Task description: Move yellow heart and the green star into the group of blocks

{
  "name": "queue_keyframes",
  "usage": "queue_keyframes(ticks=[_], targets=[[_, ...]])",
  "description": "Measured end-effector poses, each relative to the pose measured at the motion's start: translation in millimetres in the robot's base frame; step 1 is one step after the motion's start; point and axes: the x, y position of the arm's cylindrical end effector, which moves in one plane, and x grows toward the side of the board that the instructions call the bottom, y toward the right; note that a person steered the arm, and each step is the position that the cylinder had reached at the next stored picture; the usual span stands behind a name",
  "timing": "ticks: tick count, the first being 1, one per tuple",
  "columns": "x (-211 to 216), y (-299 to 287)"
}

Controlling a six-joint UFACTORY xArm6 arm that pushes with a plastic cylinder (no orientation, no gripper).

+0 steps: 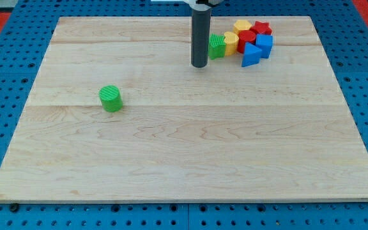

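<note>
The yellow heart (230, 42) and green star (216, 46) are seen at one o'clock, touching the group of blocks (254, 43). My tip (199, 64), a bare gripless rod, is placed beside the star. Both are judged light, rigid, slippery; flat sides should be pushed.

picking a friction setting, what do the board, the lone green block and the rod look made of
Board: pale wood, matte, with visible grain and plank seams. Lone green block: probably plastic, with fine ridged lines across its top. Rod: dark, smooth, slightly glossy, metal or plastic, unclear; my tip rests just left of the block cluster.
</note>
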Motion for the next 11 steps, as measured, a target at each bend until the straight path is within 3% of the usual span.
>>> queue_keyframes(ticks=[4,6,7,11], targets=[[-73,22],[-86,-42],[-120,-46],[-116,1]])
